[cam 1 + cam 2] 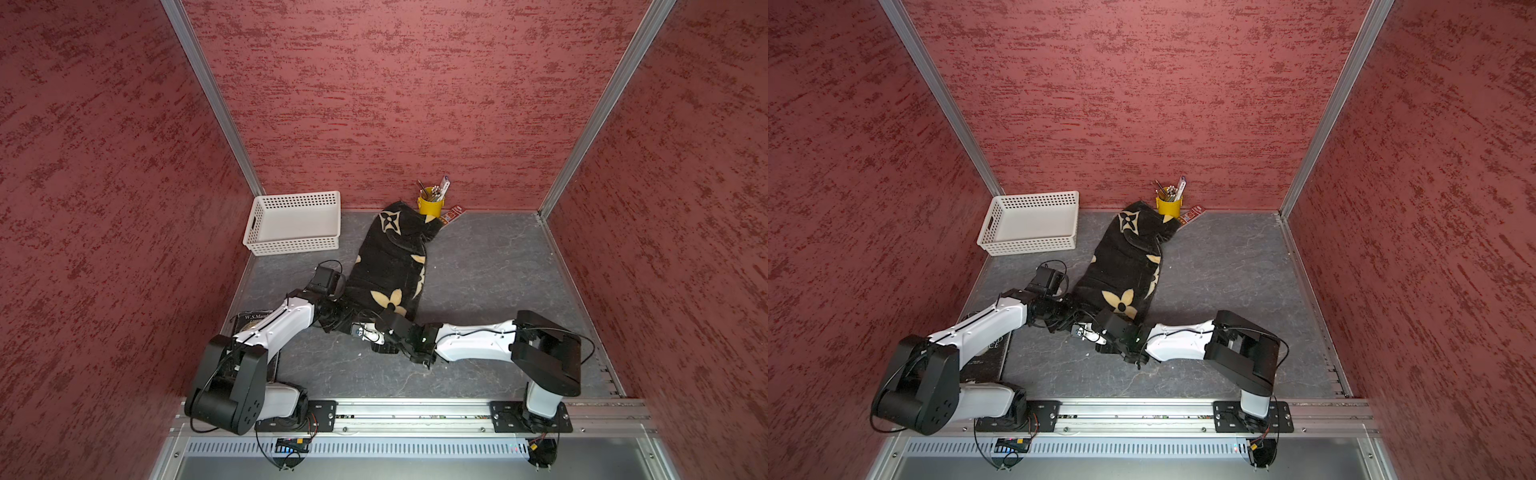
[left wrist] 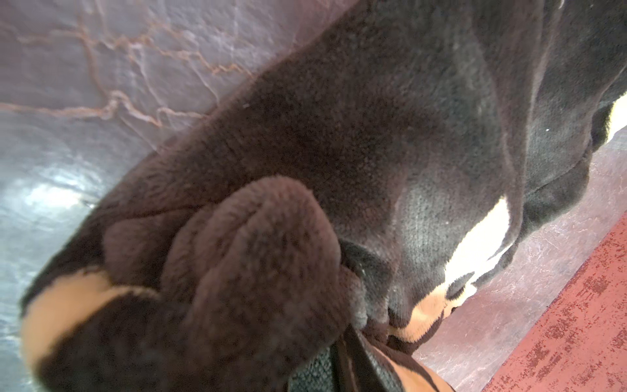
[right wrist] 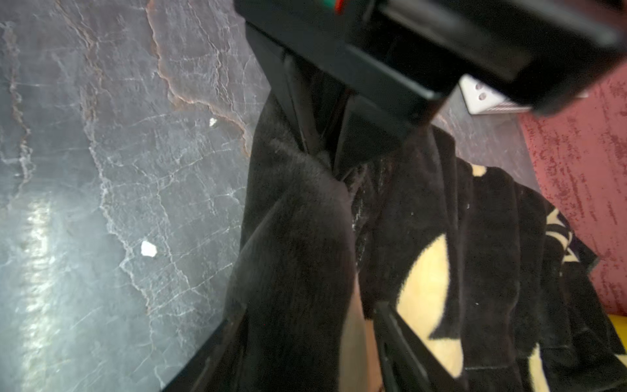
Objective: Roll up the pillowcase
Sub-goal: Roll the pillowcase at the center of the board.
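The pillowcase (image 1: 386,266) (image 1: 1121,266) lies on the grey marbled bench (image 1: 478,270) as a long, crumpled bundle. It is black plush with cream flower and star motifs. It runs from the middle of the bench away to the foot of the back wall.

Both arms meet at its near end. The left end effector (image 1: 338,322) (image 2: 356,353) is clenched on a bunched corner of the cloth. The right wrist view shows its black fingers (image 3: 322,142) closed together with plush gathered round them. The right end effector (image 1: 365,332) (image 3: 298,339) comes in from the opposite side, close to the left one. Its fingers stand apart with a thick fold of the pillowcase between them. Whether they press on that fold or merely straddle it cannot be told.

Two small white scraps (image 3: 148,248) lie on the bare bench beside the fold. A dark book (image 1: 253,320) (image 1: 988,349) lies flat under the left forearm at the bench's left edge.

Farther back, a white perforated basket (image 1: 291,245) sits in the far left corner, apart from the cloth. At the back wall a yellow cup (image 1: 430,205) holding pens and pencils stands just beside the pillowcase's far end. A small red-orange card (image 1: 453,215) lies next to the cup.
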Motion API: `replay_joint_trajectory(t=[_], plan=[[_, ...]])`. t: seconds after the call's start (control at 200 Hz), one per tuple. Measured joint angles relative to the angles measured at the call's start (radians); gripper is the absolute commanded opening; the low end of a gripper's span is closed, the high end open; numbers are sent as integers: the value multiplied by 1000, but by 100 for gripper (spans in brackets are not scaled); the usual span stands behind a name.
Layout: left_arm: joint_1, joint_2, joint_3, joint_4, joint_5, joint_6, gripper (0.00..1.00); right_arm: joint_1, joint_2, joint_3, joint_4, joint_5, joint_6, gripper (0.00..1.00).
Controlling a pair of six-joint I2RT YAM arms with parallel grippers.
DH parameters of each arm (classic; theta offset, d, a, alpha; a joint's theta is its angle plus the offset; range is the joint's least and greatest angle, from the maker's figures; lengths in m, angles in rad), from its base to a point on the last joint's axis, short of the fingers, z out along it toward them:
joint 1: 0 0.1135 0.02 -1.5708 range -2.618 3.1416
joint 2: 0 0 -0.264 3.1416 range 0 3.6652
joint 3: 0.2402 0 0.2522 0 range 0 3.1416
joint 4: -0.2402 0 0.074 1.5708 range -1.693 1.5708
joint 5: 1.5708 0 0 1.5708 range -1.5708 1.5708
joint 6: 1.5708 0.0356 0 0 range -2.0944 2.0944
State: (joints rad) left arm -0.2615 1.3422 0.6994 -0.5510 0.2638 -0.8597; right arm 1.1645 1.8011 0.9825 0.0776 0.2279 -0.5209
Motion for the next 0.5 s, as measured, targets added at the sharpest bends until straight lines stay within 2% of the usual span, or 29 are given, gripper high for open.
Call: replay_joint_trajectory(t=[0.21, 0.366, 0.501], plan=[[28, -29, 0, -10, 7, 1, 27, 4, 9, 0, -15, -18, 41, 0], [98, -86, 12, -60, 21, 23, 31, -4, -4, 17, -77, -102, 115, 0], [177, -162, 59, -114, 19, 64, 34, -53, -35, 27, -141, -243, 212, 0]])
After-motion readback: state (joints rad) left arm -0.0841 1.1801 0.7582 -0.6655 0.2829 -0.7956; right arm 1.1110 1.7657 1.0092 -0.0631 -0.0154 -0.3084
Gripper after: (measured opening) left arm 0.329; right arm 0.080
